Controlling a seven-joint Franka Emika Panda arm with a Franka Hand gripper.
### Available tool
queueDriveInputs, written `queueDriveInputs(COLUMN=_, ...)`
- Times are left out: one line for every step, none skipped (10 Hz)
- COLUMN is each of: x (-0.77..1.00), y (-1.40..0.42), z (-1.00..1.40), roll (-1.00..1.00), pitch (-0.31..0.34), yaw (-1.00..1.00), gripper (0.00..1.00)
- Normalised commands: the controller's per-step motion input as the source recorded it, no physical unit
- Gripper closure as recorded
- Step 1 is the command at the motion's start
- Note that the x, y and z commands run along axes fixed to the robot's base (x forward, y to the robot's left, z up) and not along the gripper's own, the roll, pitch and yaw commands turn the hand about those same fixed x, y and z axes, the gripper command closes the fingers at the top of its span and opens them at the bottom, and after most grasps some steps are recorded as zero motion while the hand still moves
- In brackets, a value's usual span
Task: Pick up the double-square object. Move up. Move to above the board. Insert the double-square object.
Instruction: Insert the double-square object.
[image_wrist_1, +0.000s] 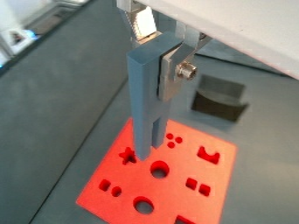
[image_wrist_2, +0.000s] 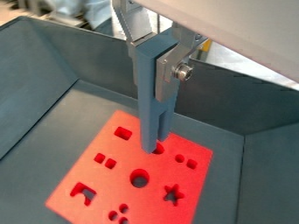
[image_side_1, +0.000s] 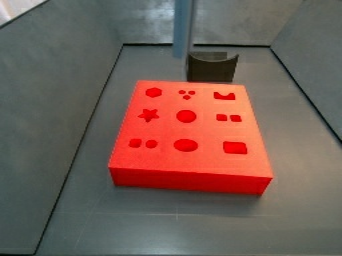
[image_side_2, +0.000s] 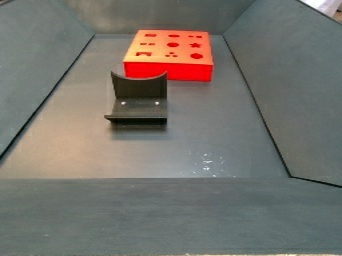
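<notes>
Over the grey floor (image_side_2: 174, 150), the pincer (image_wrist_1: 158, 54) pinches the double-square object (image_wrist_1: 146, 96) upright above the board (image_wrist_1: 158, 175).

Blue-grey double-square object (image_wrist_2: 153, 96) hangs upright, clamped by the gripper (image_wrist_2: 163, 61), above red board (image_wrist_2: 87, 179).

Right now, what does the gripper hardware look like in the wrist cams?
The gripper shows in both wrist views, above the board: flat silver plate fingers, one carrying a round screw head. A white housing edge runs diagonally above them. No cables or markings are visible. Neither side view shows the gripper itself.
</notes>
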Motion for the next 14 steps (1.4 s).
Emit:
queueDriveInputs(x=0.28, y=0.00, z=-0.50, roll=0.00, pitch=-0.023, yaw=-0.83, gripper=1.00)
queueDriveInputs(x=0.21, y=0.00, z=-0.61, roll=0.03, pitch=-0.073, yaw=-0.89, gripper=1.00)
queueDriveInputs(x=0.22, y=0.00, z=-0.66, roll=0.05, pitch=-0.084, yaw=-0.88, gripper=1.00)
queueDriveInputs(x=0.30, y=0.00, z=-0.55, roll=0.01, pitch=-0.067, yaw=-0.81, gripper=1.00)
queueDriveInputs(x=0.39, y=-0.01, z=-0.58, roll=0.04, pitch=-0.043, yaw=-0.73, gripper=1.00)
queueDriveInputs(x=0.41, y=-0.02, z=-0.62, roll=0.07, pitch=-0.011, yaw=-0.71, gripper=1.00)
queueDriveInputs(x=0.32, y=0.00, z=-0.57, roll=0.04, pitch=-0.009, yaw=-0.79, gripper=1.00)
queueDriveInputs(x=0.32, y=0.00, z=-0.58, roll=0.04, pitch=-0.004, yaw=-0.79, gripper=1.00)
queueDriveInputs(x=0.35, y=0.00, z=-0.52, roll=0.02, pitch=0.000, yaw=-0.77, gripper=1.00)
queueDriveInputs(x=0.35, y=0.00, z=-0.45, roll=0.00, pitch=0.000, yaw=-0.77, gripper=1.00)
queueDriveInputs(x=0.28, y=0.00, z=-0.15, roll=-0.04, pitch=0.000, yaw=-0.83, gripper=1.00)
queueDriveInputs(x=0.22, y=0.00, z=0.00, roll=-0.15, pitch=0.000, yaw=-0.89, gripper=1.00)
queueDriveInputs(x=0.22, y=0.00, z=0.00, roll=-0.13, pitch=0.000, yaw=-0.89, gripper=1.00)
queueDriveInputs(x=0.19, y=0.00, z=-0.26, roll=0.00, pitch=0.000, yaw=-0.91, gripper=1.00)
